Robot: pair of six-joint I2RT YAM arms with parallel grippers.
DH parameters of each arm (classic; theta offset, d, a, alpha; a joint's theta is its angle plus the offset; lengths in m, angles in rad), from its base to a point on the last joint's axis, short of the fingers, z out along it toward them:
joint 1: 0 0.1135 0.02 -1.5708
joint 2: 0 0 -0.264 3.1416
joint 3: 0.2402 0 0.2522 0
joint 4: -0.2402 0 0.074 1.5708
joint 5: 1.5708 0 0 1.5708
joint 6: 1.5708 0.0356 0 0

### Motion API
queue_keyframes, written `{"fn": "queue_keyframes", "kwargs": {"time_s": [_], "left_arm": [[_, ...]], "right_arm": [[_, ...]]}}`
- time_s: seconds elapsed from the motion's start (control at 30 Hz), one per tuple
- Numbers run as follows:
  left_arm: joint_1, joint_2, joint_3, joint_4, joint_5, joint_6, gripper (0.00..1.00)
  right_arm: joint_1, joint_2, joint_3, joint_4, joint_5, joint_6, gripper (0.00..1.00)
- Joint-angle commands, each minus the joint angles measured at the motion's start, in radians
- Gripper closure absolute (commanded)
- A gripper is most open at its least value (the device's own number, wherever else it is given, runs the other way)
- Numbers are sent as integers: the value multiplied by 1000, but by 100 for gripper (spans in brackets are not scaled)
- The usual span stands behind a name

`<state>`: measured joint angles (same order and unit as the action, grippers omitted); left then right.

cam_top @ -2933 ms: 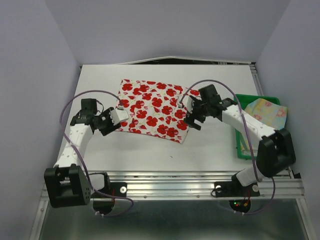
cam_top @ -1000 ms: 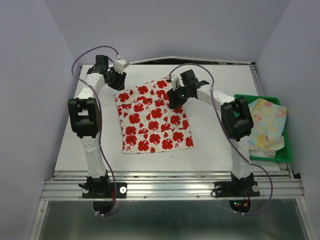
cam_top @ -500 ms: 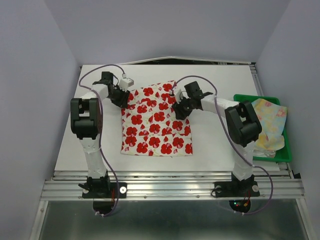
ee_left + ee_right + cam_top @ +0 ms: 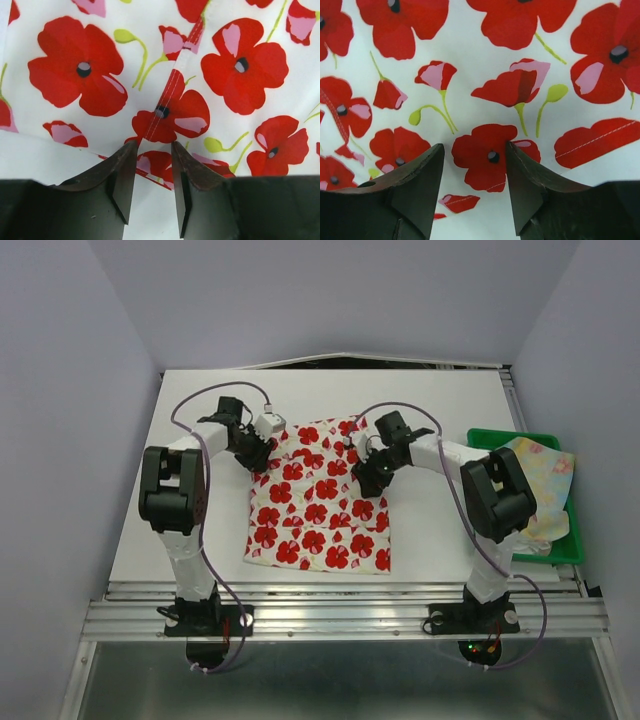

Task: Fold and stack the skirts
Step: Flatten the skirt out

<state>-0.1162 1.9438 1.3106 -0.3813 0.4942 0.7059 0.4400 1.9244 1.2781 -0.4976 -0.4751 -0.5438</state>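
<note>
- both arms had drawn in toward the near edge since half a second before, and the far edge of the red-flower skirt had come with them.
- table: white; it carried the skirt at its centre and a tray on its right side.
- red-flower skirt: lay mostly flat mid-table, its near edge close to the arm bases.
- green tray: sat at the table's right edge, well apart from the red-flower skirt.
- yellow skirt: lay bunched in the green tray, spilling over its right rim.
- left gripper: at the skirt's far left corner, jaws narrow, red hem between the tips.
- right gripper: at the skirt's far right edge, jaws half open over printed cloth.
</note>
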Motion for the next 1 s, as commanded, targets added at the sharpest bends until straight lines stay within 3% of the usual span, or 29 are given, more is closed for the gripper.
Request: {"fn": "queue_keyframes", "kwargs": {"time_s": [0.0,0.1,0.23,0.43,0.6,0.8,0.97], "left_arm": [[36,-2,116,-85,58,-6,53],[61,15,261,-148,116,-6,49],[67,43,406,-160,116,-11,47],[75,162,567,-183,122,-45,46],[85,218,596,-156,142,-95,46],[92,216,556,-116,147,-124,46],[102,211,517,-102,139,-126,46]], "right_arm": [[9,-21,107,-286,-121,-77,43],[9,-21,222,-419,-165,-123,39],[-55,-5,335,-340,-103,-101,35],[-190,269,746,-311,-69,-99,38],[-211,422,915,-190,-60,-82,42],[-211,502,942,71,-48,21,41],[-211,594,985,108,-57,39,40]]}}
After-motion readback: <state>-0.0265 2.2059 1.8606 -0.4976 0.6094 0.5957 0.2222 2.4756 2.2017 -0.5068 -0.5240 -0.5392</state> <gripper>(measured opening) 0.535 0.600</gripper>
